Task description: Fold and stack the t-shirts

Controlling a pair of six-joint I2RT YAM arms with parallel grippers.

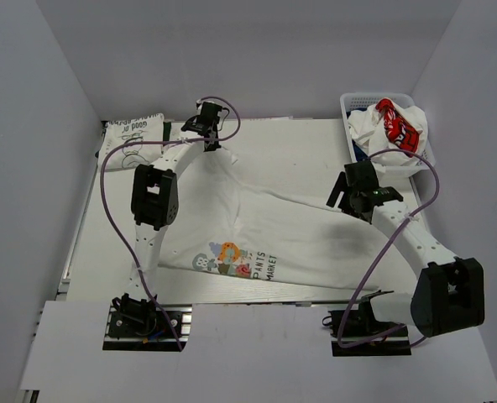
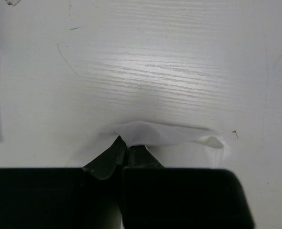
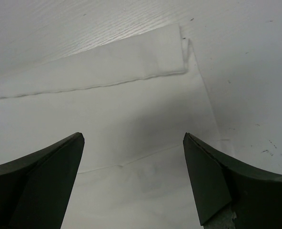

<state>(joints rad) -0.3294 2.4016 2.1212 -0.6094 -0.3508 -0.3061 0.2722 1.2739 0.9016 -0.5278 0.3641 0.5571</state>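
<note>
Just left of the left pincer (image 2: 127, 150) lies a folded t-shirt (image 1: 133, 134), a flat white rectangle of soft cloth with black line drawing and lettering. The left pincer is pinched narrow on a small puckered peak of the cartoon t-shirt (image 1: 274, 227), whose thin white cloth rises off the pale, fine-grained table (image 1: 290, 143). From that pinch the shirt runs down and right in a long, slightly wrinkled sheet (its colourful print sits along the front long edge). It passes beneath the right pincer (image 3: 134, 143), whose dark wedge-shaped fingers stand wide apart above the shirt's far edge, gripping nothing. Right of that pincer a white plastic lattice basket (image 1: 350, 105) holds a crumpled red-patch t-shirt (image 1: 395, 126).
</note>
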